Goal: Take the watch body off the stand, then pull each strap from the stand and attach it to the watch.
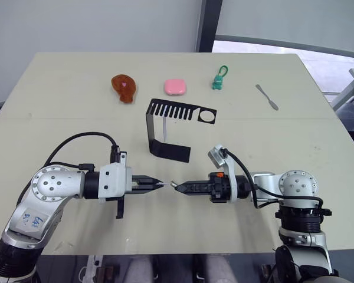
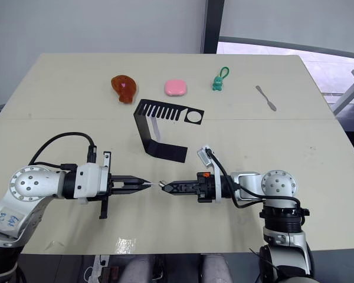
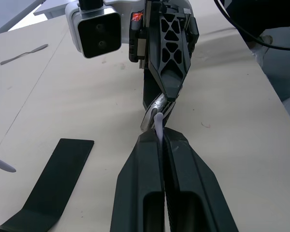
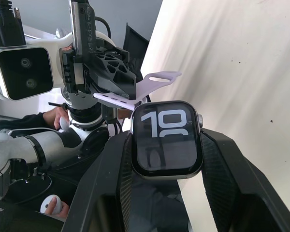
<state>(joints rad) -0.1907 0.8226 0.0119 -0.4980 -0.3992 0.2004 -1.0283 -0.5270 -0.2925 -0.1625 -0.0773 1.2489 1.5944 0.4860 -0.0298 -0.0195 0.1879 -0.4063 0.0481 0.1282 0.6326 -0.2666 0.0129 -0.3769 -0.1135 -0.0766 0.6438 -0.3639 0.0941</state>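
Both arms level, left gripper (image 1: 156, 183) pinching strap (image 4: 135, 94), right gripper (image 1: 176, 186) clamping watch body (image 4: 166, 139)

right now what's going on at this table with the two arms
The robot is putting a watch together over the table. Its right tool is shut on the watch body, already off the black stand. Its left tool is shut on one pale strap and holds it just short of the watch body. That strap is not attached yet. A second strap hangs from the stand's top arm.
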